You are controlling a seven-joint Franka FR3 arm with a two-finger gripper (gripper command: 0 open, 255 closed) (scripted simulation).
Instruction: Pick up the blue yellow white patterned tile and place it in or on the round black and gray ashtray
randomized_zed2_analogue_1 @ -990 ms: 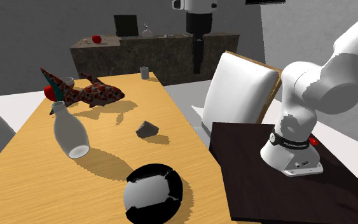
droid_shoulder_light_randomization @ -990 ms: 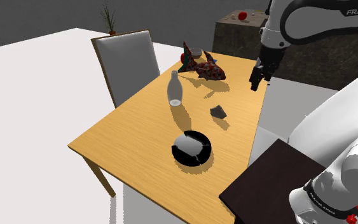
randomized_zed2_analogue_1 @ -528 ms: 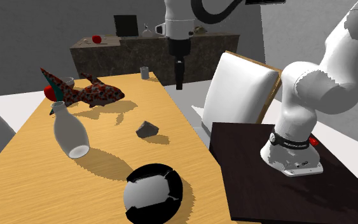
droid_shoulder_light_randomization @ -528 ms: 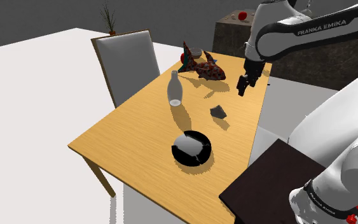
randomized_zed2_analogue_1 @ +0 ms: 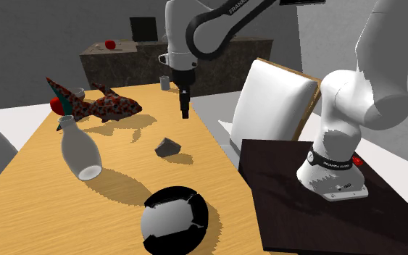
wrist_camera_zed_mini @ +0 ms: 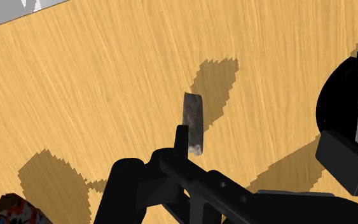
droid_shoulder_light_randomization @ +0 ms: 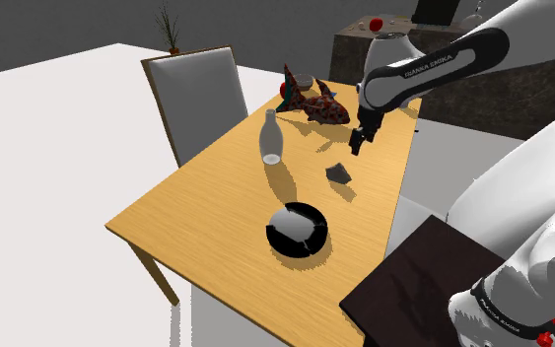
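Observation:
The tile (droid_shoulder_light_randomization: 339, 174) (randomized_zed2_analogue_1: 167, 148) is drawn as a small dark grey piece, propped at a tilt near the middle of the wooden table (droid_shoulder_light_randomization: 216, 197). In the wrist view the tile (wrist_camera_zed_mini: 193, 121) appears as a narrow grey slab just ahead of the hand. The round black and grey ashtray (droid_shoulder_light_randomization: 297, 229) (randomized_zed2_analogue_1: 173, 219) (wrist_camera_zed_mini: 352, 108) sits closer to the stand than the tile. My gripper (droid_shoulder_light_randomization: 355, 146) (randomized_zed2_analogue_1: 185, 111) hangs above the table, a little beyond the tile and apart from it. Its black fingers (wrist_camera_zed_mini: 344, 156) stand apart with nothing between them.
A white bottle (droid_shoulder_light_randomization: 271, 138) (randomized_zed2_analogue_1: 79, 152) and a red patterned fish figure (droid_shoulder_light_randomization: 314, 102) (randomized_zed2_analogue_1: 97, 107) stand on the table's far part. A small cup (randomized_zed2_analogue_1: 164, 82) stands near the far edge. Chairs (droid_shoulder_light_randomization: 201, 99) (randomized_zed2_analogue_1: 271, 105) flank the table. A counter (randomized_zed2_analogue_1: 173, 58) is behind.
The arm has swung down and toward the shoulder view's left, carrying the gripper from beyond the table's edge to a spot over the table near the tile. Nothing on the table moved.

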